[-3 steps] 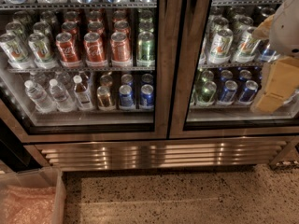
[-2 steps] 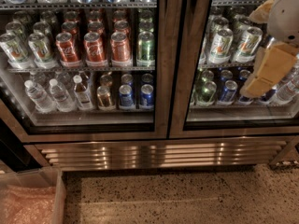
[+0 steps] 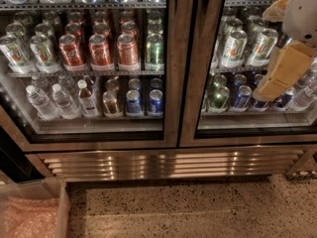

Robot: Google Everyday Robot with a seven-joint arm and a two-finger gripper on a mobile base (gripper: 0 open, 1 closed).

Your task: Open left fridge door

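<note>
At the near left a bin [image 3: 30, 209] holding pale pink wrap sits on the floor, below and just in front of the fridge [image 3: 163, 148]. Above it the left door [image 3: 174, 83] fills the left and middle of the view: a tall glass pane in a wide brushed-steel frame, shut flush against its twin. Through the pane show cola cans [image 3: 101, 51] on a wire shelf and bottles [image 3: 49, 100] on the one below. This door will likely feel heavy and stiff. The frame and glass give it weight, and a cooler seal usually holds until a firm pull breaks it, after which the door should swing freely on hinges, probably along its left edge. The steel looks smooth and slippery, so pressing on the flat frame would give little purchase. The glass is the fragile part and is best left alone. The sound place to take hold is the right-hand upright of the frame, beside the dark seam where the two doors meet, hooking into any recess there and pulling out toward the near side. Under both doors runs a louvred grille [image 3: 168, 162], no use as a hold. To the right, the right door [image 3: 247, 58] shows green-white and blue cans. The end effector [image 3: 277, 81] hangs in front of that pane at the far right, well apart from the left door and touching nothing that can be made out. It is released, not clenched.
</note>
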